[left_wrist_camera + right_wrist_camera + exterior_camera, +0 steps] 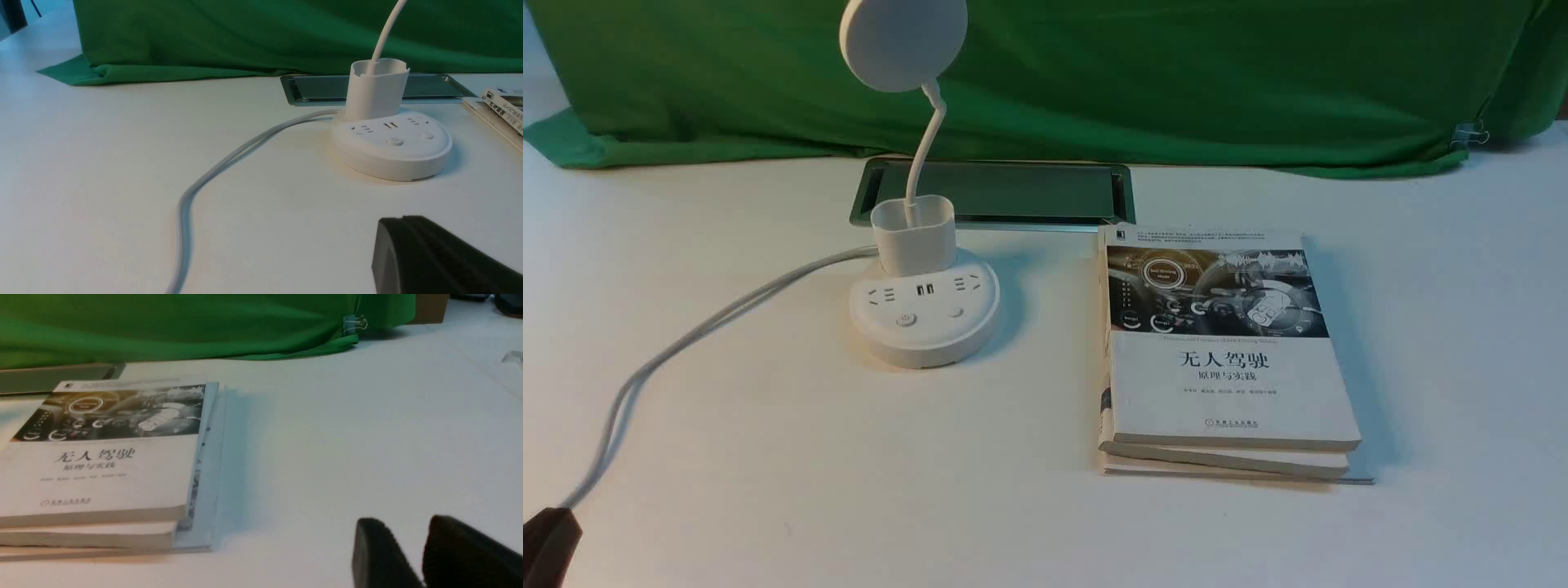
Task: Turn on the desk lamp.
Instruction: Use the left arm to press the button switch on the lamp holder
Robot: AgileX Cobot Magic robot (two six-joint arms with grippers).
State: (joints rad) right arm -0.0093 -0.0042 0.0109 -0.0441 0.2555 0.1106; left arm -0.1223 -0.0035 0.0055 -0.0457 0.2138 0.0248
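The desk lamp (925, 310) stands upright toward the far edge of the worktop (809, 457), left of the middle. Its round base carries sockets and two buttons (906, 319) (one shows a power mark), with a white cup holder (915, 237) at the back. A thin neck (920, 155) rises from the holder to the flat disc head (903, 41), whose top is cut off in the front view. A grey cable (686, 339) runs from the base toward the near left corner of the worktop.

Behind the lamp, a dark rectangular panel (996, 192) lies along the far edge, beside the green cloth (1094, 82). A stack of books (1229, 392) lies right of the middle, well apart from the lamp; its layers are slightly out of line (the top cover has a car interior on it).

The left gripper (402, 218) is near the worktop's near left corner, its fingertips together with nothing visible between them. The right gripper (402, 520) has its fingertips apart (they look blurred) and nothing between them. Neither gripper touches the lamp.
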